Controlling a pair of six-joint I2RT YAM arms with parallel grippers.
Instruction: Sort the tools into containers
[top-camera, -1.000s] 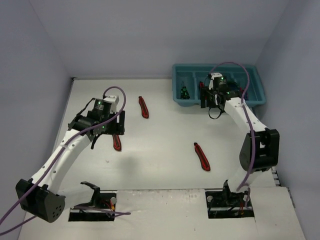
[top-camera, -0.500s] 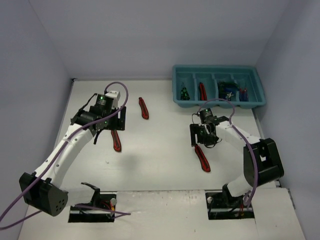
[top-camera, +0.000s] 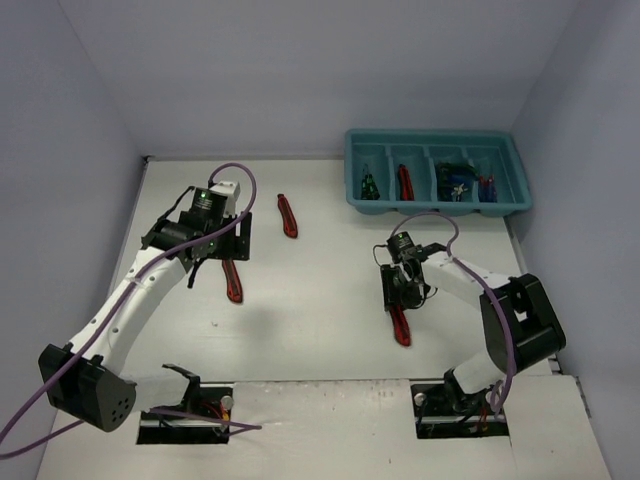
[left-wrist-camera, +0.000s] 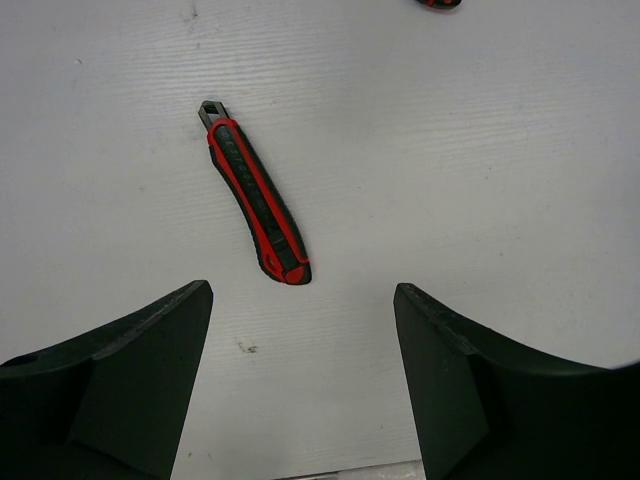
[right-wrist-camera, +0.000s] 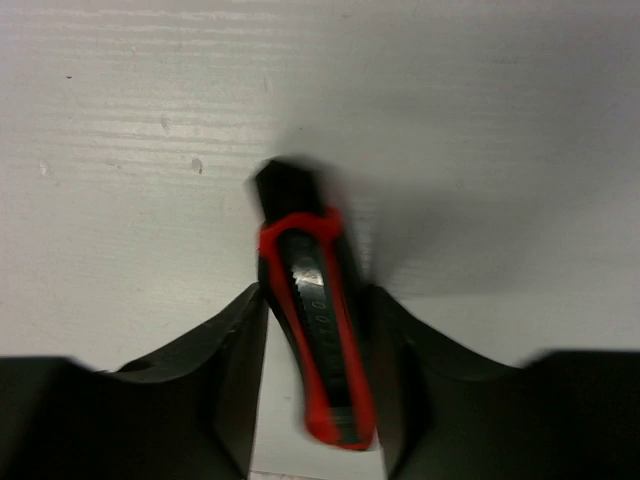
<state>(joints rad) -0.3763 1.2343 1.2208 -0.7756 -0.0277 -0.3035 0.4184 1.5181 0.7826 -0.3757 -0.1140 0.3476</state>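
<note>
The right tool (right-wrist-camera: 315, 305) is closed on the red-and-black plastic utility knife (right-wrist-camera: 318, 350), with one finger against each side of its handle. The knife lies on the white bench (top-camera: 320, 300), well apart from the teal plastic rectangular tray (top-camera: 430, 133). So the step in hand is the grasp of this knife. Next, I judge, it must be lifted and carried to the tray compartment where another red knife (top-camera: 404, 183) lies. The left tool (left-wrist-camera: 300, 290) stands apart and empty above a second knife (left-wrist-camera: 258, 205). The marks on the gripped handle are too blurred to read.
</note>
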